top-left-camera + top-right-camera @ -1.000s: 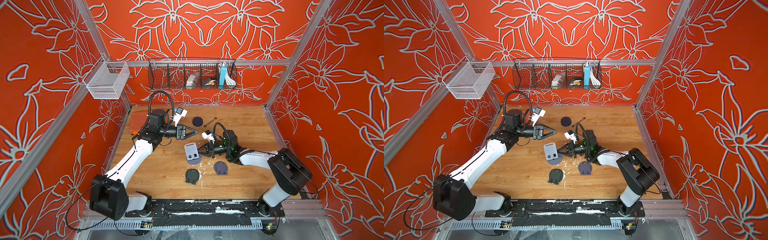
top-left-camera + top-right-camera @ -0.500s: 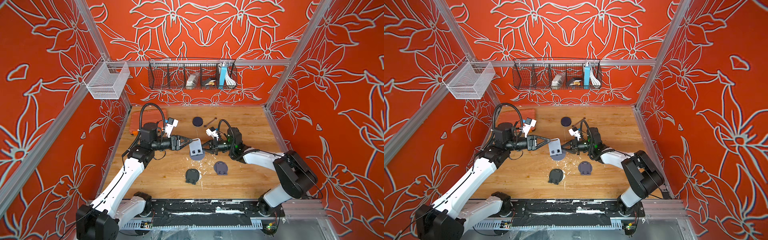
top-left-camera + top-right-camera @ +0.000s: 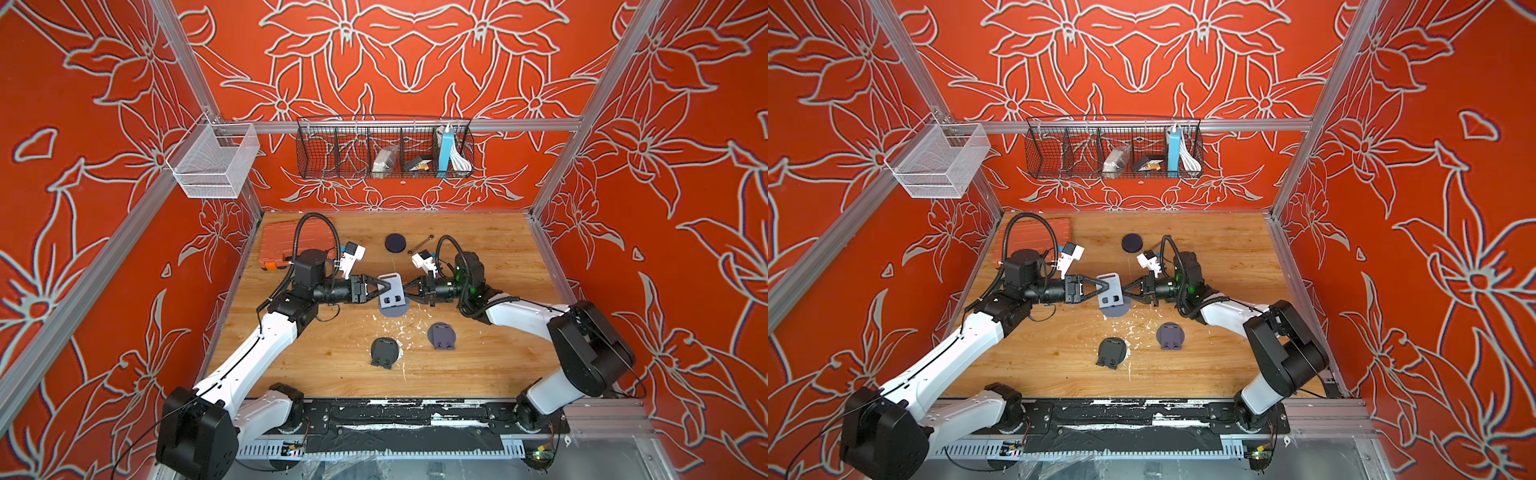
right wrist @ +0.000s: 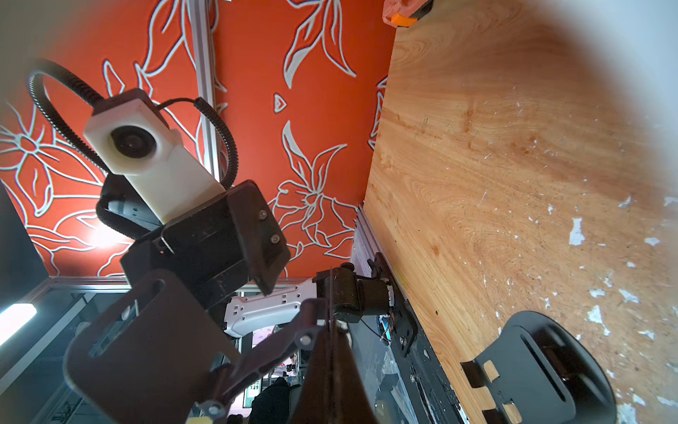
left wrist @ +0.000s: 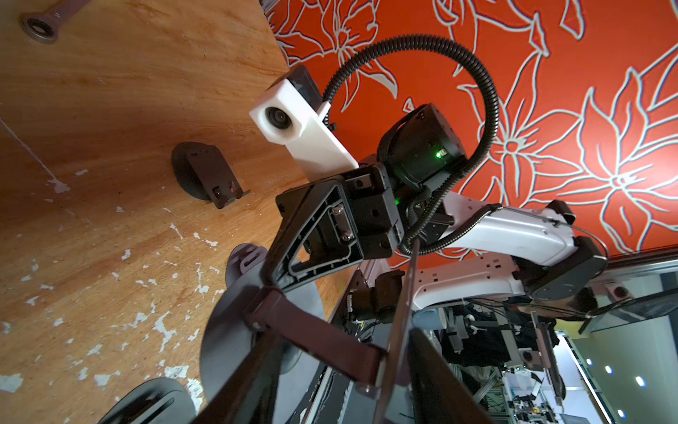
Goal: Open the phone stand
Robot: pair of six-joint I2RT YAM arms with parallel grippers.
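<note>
The grey phone stand (image 3: 390,292) hangs partly unfolded between my two grippers at mid-table, with its round base (image 3: 394,311) lowest. My right gripper (image 3: 406,289) is shut on the base's rim beside the hinge; its closed fingertips (image 4: 330,352) show in the right wrist view next to the slotted plate (image 4: 146,348). My left gripper (image 3: 386,287) comes in from the opposite side. In the left wrist view its jaws stand about half apart around the stand (image 5: 315,337). One finger lies against the plate's outer face and the other by the hinge arm near the base.
A folded black stand (image 3: 384,352) and a folded grey one (image 3: 441,336) lie just in front. Behind are a dark disc (image 3: 395,243), a ratchet (image 3: 419,245) and an orange case (image 3: 291,245). A black wire basket (image 3: 384,147) and a white mesh basket (image 3: 214,160) hang on the walls.
My left arm came down a little and brought its gripper onto the stand's plate. The right gripper stayed shut on the stand and shifted it slightly back and up.
</note>
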